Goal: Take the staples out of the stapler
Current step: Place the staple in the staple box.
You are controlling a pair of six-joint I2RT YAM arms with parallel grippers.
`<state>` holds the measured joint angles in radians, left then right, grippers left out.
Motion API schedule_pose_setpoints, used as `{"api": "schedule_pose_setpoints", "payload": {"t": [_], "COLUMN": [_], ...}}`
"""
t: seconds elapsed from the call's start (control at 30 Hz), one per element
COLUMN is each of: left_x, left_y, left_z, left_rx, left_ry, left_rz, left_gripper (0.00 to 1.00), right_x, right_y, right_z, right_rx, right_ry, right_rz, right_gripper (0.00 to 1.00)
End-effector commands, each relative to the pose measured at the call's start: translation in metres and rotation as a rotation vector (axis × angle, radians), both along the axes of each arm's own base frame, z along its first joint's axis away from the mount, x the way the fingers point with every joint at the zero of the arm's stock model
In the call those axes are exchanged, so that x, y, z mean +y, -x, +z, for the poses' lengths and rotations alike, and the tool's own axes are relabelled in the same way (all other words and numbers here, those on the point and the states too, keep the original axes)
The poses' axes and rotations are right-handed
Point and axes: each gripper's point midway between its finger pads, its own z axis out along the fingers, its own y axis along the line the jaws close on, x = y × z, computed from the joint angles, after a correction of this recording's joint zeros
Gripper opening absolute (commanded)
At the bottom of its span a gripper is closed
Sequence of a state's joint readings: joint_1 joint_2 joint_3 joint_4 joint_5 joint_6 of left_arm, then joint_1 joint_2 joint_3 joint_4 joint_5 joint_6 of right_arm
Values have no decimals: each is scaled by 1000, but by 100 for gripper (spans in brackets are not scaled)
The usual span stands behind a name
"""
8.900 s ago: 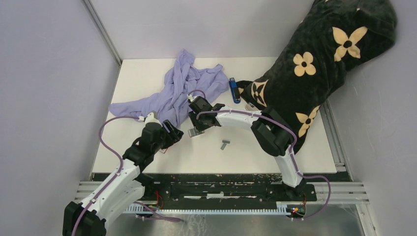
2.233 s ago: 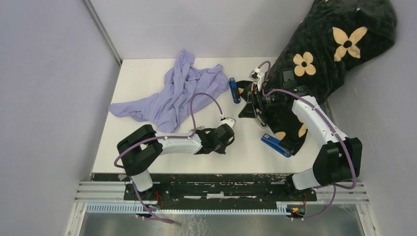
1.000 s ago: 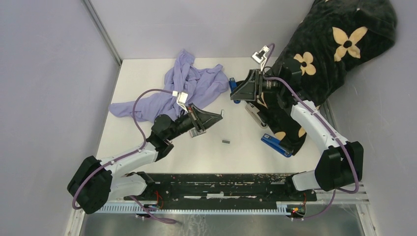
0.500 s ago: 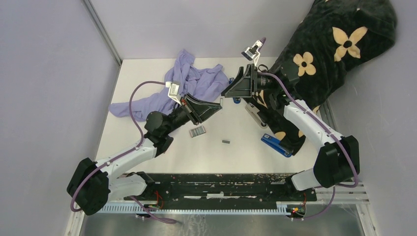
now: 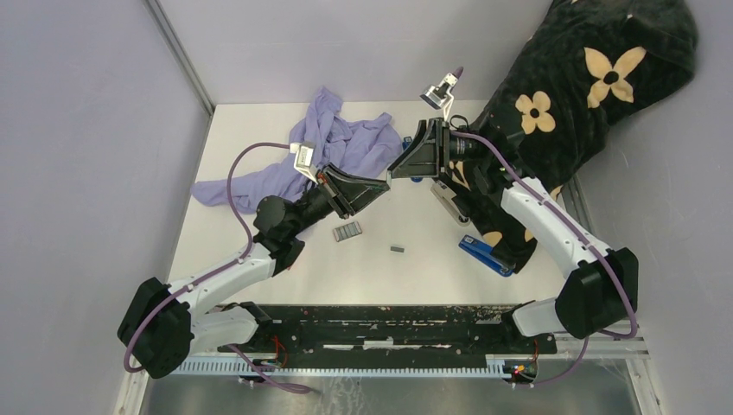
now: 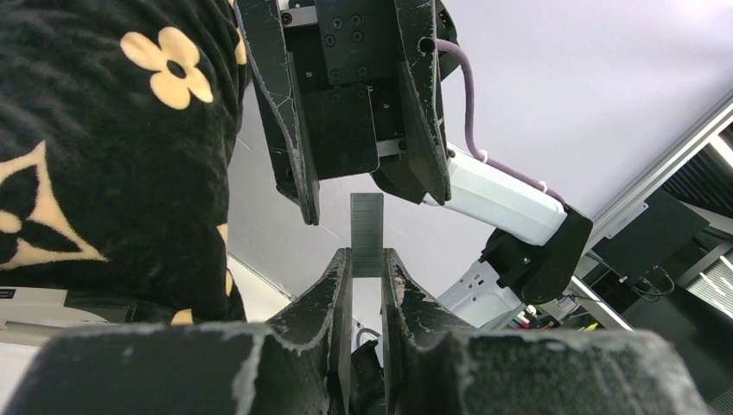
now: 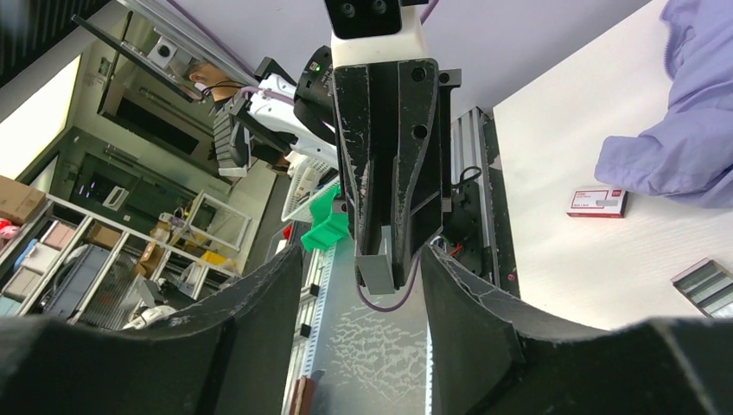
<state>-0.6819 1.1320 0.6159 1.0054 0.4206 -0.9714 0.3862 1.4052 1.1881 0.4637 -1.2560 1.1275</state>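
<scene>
My left gripper (image 5: 385, 183) is raised above the table, shut on a short ribbed strip of staples (image 6: 366, 228) that sticks out past its fingertips. My right gripper (image 5: 391, 172) meets it tip to tip. Its jaws stand open on either side of the strip's free end (image 7: 378, 271), with a gap on both sides. More staples lie on the table: a stack of strips (image 5: 347, 231) and a small piece (image 5: 398, 249). A grey stapler (image 5: 449, 204) and a blue stapler (image 5: 485, 256) rest at the edge of the black flowered cloth (image 5: 562, 95). Another blue stapler (image 5: 414, 178) is mostly hidden behind my right gripper.
A crumpled purple cloth (image 5: 320, 156) lies at the back left of the white table (image 5: 259, 130). A small red-and-white box (image 7: 596, 201) sits near it in the right wrist view. The black cloth covers the table's right side.
My left gripper has lifted away from the stack of strips with one strip in it. My right gripper has moved left to meet it, and its jaws have widened around the strip.
</scene>
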Motion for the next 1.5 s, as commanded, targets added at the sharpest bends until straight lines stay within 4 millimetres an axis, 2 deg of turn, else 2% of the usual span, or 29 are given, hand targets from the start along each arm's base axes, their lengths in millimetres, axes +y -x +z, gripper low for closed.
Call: {"api": "schedule_pose_setpoints", "payload": {"t": [0.0,0.17,0.43,0.7,1.1,1.47], "left_x": [9,11,10,10,10,8], "left_y": [8,9,9,11,11,10], "left_z": [24,22,20,17,13,10], "left_rx": [-39,-33,-25,-20,-5,5], "left_ry": [75,77,75,76,71,67], "left_rz": [-5,-2,-9,-18,-21,-23], "left_gripper": [11,11,11,11,11,11], "right_x": [-2,-1,2,2,3,4], "right_y": [10,10,12,11,10,12], "right_z": [27,21,13,13,18,18], "right_rx": [-112,-105,-127,-138,-149,-152], "right_ry": [-34,-7,41,51,46,46], "right_rz": [-8,-12,-7,-15,-21,-13], "right_gripper": [58,52,51,42,41,31]}}
